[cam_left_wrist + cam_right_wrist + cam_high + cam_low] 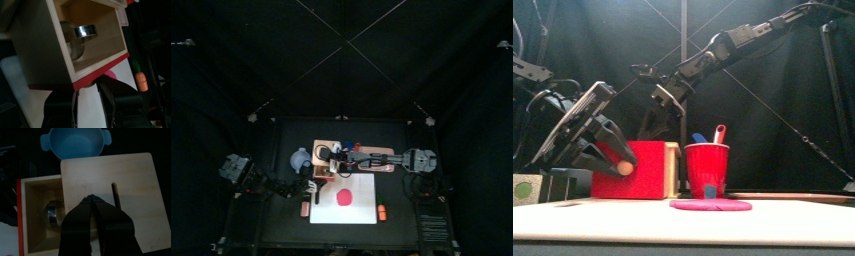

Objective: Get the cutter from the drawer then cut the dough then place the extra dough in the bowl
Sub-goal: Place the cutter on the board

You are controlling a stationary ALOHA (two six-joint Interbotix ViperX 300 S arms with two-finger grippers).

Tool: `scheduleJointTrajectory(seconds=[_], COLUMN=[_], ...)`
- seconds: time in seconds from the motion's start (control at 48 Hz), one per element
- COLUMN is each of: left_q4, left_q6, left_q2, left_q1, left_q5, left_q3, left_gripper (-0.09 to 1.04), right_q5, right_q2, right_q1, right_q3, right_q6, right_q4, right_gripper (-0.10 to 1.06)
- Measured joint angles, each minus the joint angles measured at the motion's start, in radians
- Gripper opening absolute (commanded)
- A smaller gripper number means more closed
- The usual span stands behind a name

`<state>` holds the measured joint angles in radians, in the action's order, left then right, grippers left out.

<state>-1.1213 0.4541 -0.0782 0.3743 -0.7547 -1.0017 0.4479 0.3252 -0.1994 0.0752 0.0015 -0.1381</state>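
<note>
The cutter (85, 32) lies inside the drawer (47, 50), which is drawn out of the box (127, 183) toward the front. Nothing else is seen in the drawer. The left hand (83, 91) is closed on the knob (624, 168) of the drawer's red front. The right hand (91, 201) is held above the box, over the edge where the drawer comes out. Its jaws are brought together with nothing between them, so it is judged that they must be parted before the cutter can be taken.

The cutter is a round metal ring, judged stiff, light and smooth, so it may slip or tip if pinched on one side. A hold across the ring's wall is advised. The wire handle cannot be made out clearly.

The bowl (73, 143) stands just beside the box, on the left arm's side, and is empty. The dough (342, 200) lies flat and uncut on the board (372, 188) in front of the box. It is judged soft and limp, so the extra should be lifted gently by its edge. The cup (707, 168), just beside the drawer front, holds two toy knives.
</note>
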Motion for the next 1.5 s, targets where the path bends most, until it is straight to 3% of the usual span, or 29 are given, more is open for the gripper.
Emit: scheduleJointTrajectory(seconds=[0.542,1.042,1.5], left_q4=[-0.009,-0.005,-0.003], left_q6=[-0.006,-0.066,-0.067], left_q2=[0.017,0.020,0.044], left_q1=[0.023,0.023,0.026], left_q5=[0.005,0.011,0.011], left_q3=[-0.006,-0.006,-0.005], left_gripper=[0.53,0.84,0.85], right_q5=[0.002,0.002,0.002], right_q2=[-0.002,-0.002,-0.002], right_q1=[-0.005,-0.005,-0.005], right_q3=[0.000,0.000,-0.002], right_q6=[0.000,0.000,0.000], right_q4=[0.000,0.000,0.000], right_gripper=[0.05,0.05,0.05])
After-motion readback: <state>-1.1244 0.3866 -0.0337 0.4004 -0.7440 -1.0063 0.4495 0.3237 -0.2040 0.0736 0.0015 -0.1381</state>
